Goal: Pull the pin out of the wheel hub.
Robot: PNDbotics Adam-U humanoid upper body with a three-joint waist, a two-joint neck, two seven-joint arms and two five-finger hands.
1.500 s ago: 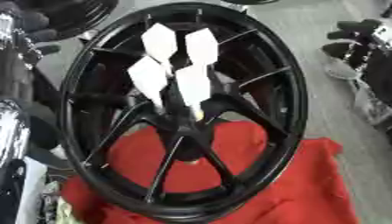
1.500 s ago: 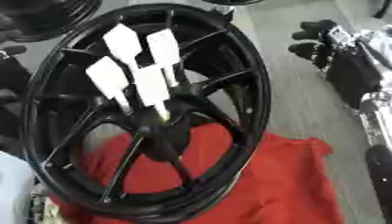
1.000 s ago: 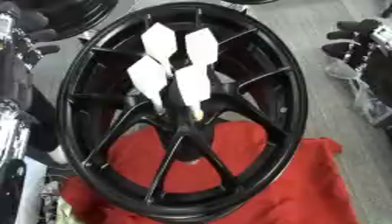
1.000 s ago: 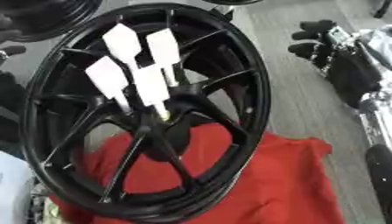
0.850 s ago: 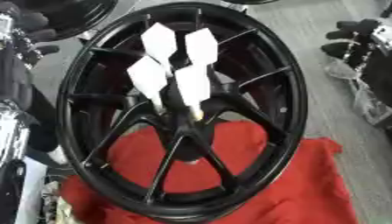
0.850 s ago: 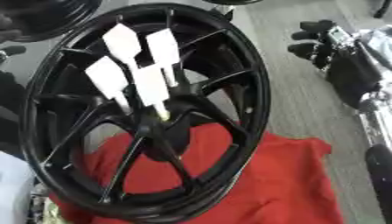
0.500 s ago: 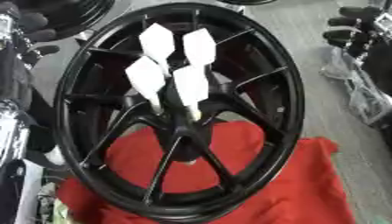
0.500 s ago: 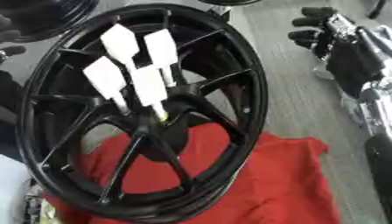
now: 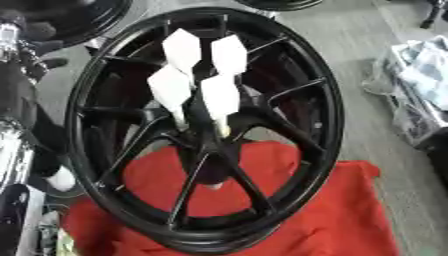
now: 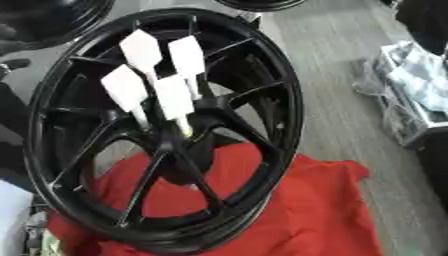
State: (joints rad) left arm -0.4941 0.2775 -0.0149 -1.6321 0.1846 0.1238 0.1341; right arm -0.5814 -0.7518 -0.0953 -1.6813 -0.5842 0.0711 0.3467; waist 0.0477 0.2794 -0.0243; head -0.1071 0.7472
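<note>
Grey plank floor [image 9: 359,100] under a spread red cloth [image 9: 341,215].

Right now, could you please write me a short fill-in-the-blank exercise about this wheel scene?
1. The black wheel rests on a cloth whose colour is ____.
2. The number of white pins standing up from the hub is ____.
3. The wide paddle-shaped ends of the pins point ____ from the hub.
4. The number of robot hands touching the pins is ____.

Missing words: red; four; away; zero
</note>
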